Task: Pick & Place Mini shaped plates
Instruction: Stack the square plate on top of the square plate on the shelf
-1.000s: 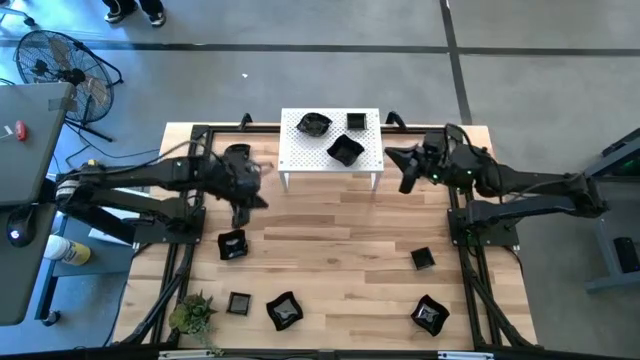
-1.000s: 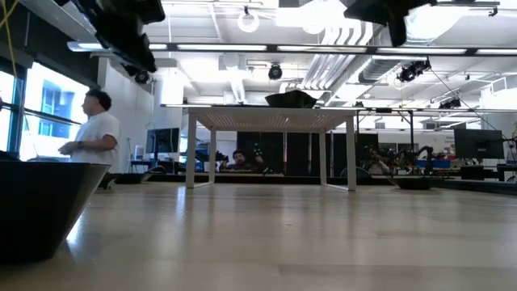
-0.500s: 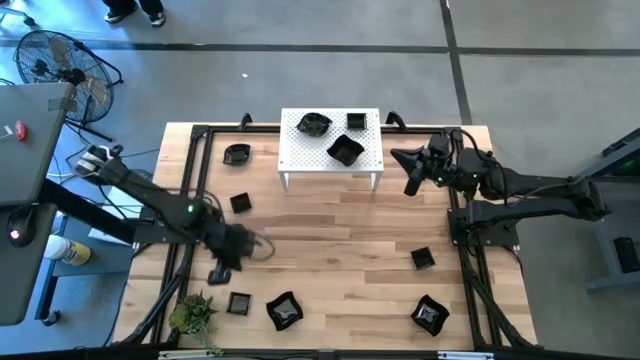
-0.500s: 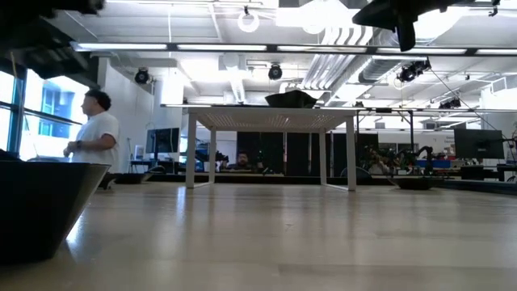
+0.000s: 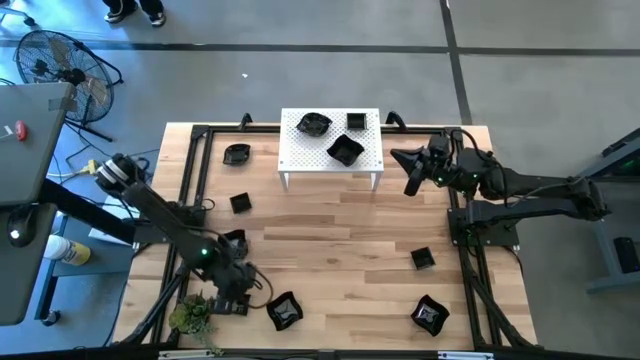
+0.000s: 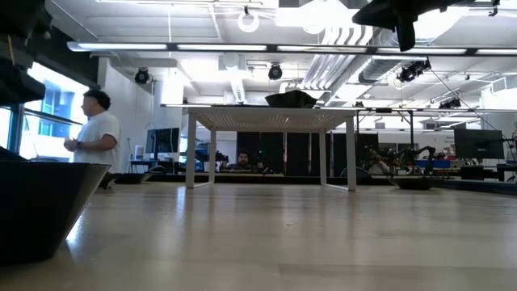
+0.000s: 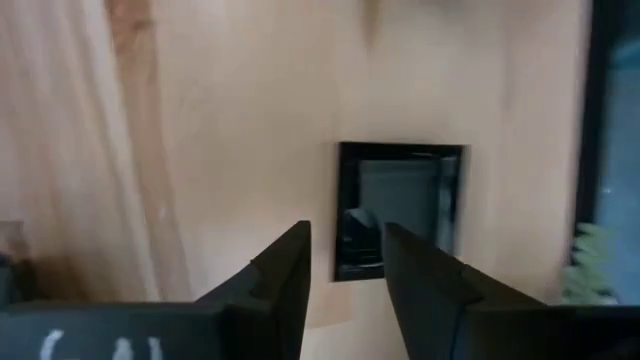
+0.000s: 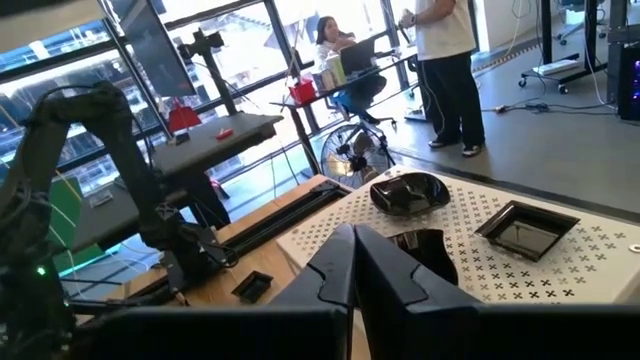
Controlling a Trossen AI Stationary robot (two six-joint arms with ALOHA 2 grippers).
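Small glossy black mini shaped plates lie scattered on the wooden table (image 5: 330,225). Three sit on the white perforated rack (image 5: 330,140). My left gripper (image 5: 236,296) hangs open at the near left, beside the plant (image 5: 192,313), over a small square plate (image 7: 400,205). In the left wrist view that plate's edge shows between the fingertips (image 7: 345,262); I cannot tell whether they touch it. My right gripper (image 5: 408,186) is shut, empty, and held above the table by the rack's right end.
Loose plates lie at the far left (image 5: 237,153), left (image 5: 240,203), near middle (image 5: 285,310), right (image 5: 423,258) and near right (image 5: 430,315). One plate (image 6: 40,206) stands close to the low camera. A person (image 6: 93,137) stands in the room beyond.
My left gripper has swept from the table's far left, beside the rack, toward the near edge and now hangs over the small square plate next to the plant. My right gripper has barely moved.
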